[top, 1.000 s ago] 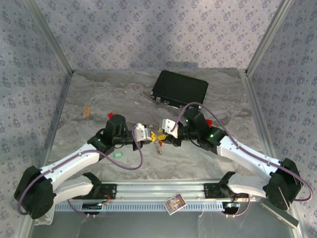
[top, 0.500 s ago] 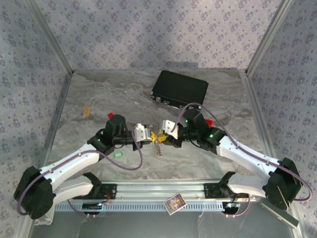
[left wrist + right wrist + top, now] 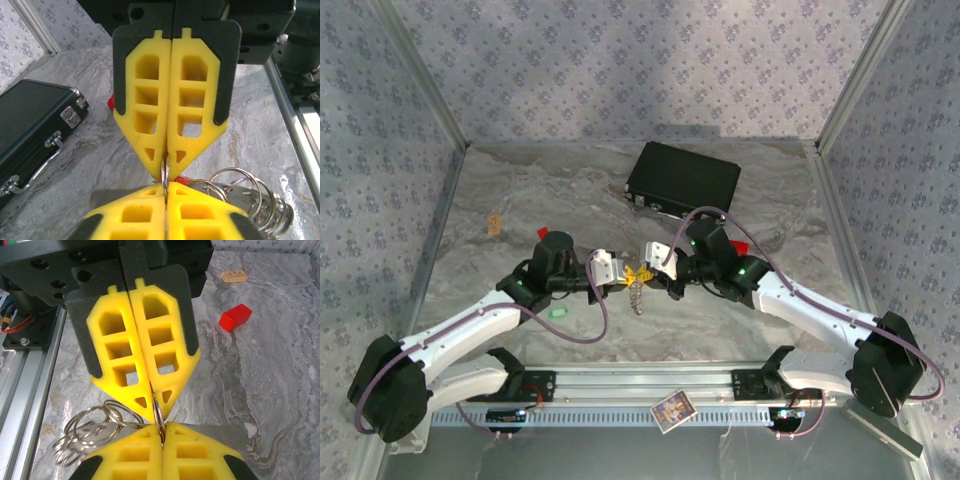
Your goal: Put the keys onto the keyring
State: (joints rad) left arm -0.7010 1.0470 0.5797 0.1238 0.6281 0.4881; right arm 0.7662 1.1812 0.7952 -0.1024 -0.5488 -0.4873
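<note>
R arm has edged down a bit; L arm same spot. L fingers & R fingers both closed, tip to tip, pinching one ring of keyring, rest dangling. Green key on desk by L arm.

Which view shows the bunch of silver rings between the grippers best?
Right wrist: the ring bunch spreads into separate loops against the table, close and sharp. Left wrist shows the loops too, more stacked, at lower right. In the top external view it is a small hanging glint.
</note>
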